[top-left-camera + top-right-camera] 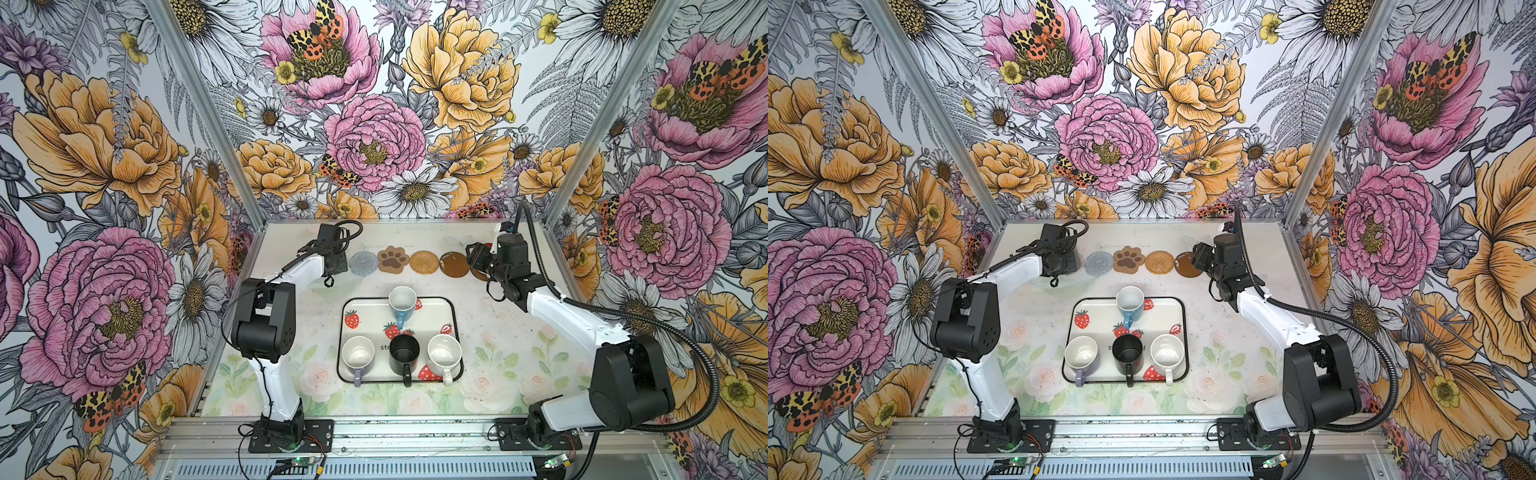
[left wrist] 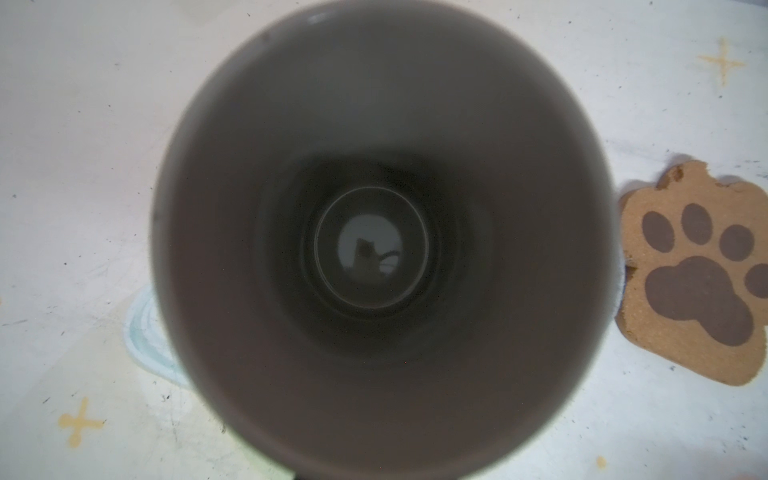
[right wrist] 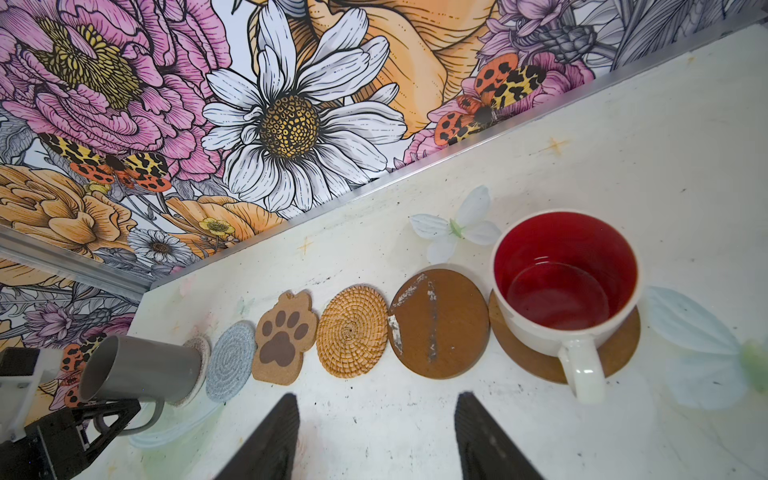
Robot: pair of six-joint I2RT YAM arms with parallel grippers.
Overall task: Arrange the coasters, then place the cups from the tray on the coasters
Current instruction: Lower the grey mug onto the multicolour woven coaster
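The desk carries a finished row of six touching coasters along its far edge. The tray, near the front edge, holds four cups: light blue mug, lavender mug, black mug and speckled mug.

Two cups have left the tray. The red-lined mug stands on the end brown coaster near the far right corner. The grey mug meets the pale woven coaster at the other end, with the left gripper apparently pinching its handle.

By my reckoning, a third is done. Free are the second brown coaster, rattan coaster, paw coaster and grey coaster. Bare desk separates row and tray, but neighbouring cups will stand close. The right gripper hangs spread and empty there.
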